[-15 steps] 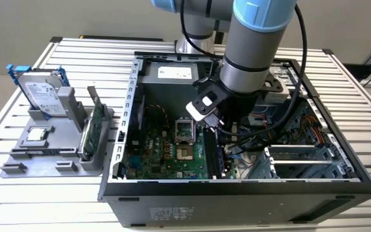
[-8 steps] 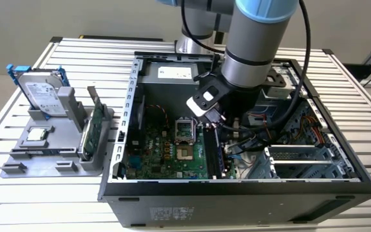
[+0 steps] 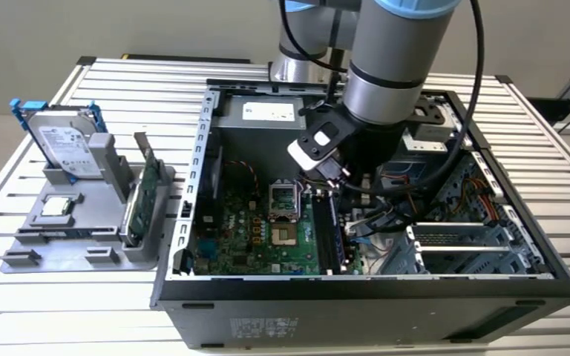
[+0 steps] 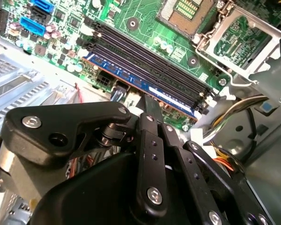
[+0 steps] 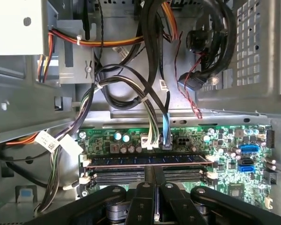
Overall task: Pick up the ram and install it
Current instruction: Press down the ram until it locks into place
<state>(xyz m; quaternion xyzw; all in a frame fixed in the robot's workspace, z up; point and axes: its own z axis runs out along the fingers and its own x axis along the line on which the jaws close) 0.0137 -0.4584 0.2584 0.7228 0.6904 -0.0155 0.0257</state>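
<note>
Currently pressing ram (image 5: 147,160) into slot (image 4: 145,70), hand (image 5: 154,185) closed to narrow gap, gripping nothing; risking uneven, half-latched seating if tilted.

Open computer case (image 3: 364,285) — hard drive (image 3: 67,144) beside it.

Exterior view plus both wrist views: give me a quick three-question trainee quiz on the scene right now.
1. True or false: the long, thin dark circuit-board ram stick is at the green motherboard's memory slots, right by the end effector.
2. The silver hard drive with blue rails stands: A) inside the black computer case; B) on the grey holder tray at the exterior view's left; C) in the end effector.
3. Fill in: the metal CPU socket's hinged cover is ___.
Key: 1 true; 2 B; 3 open.
</note>
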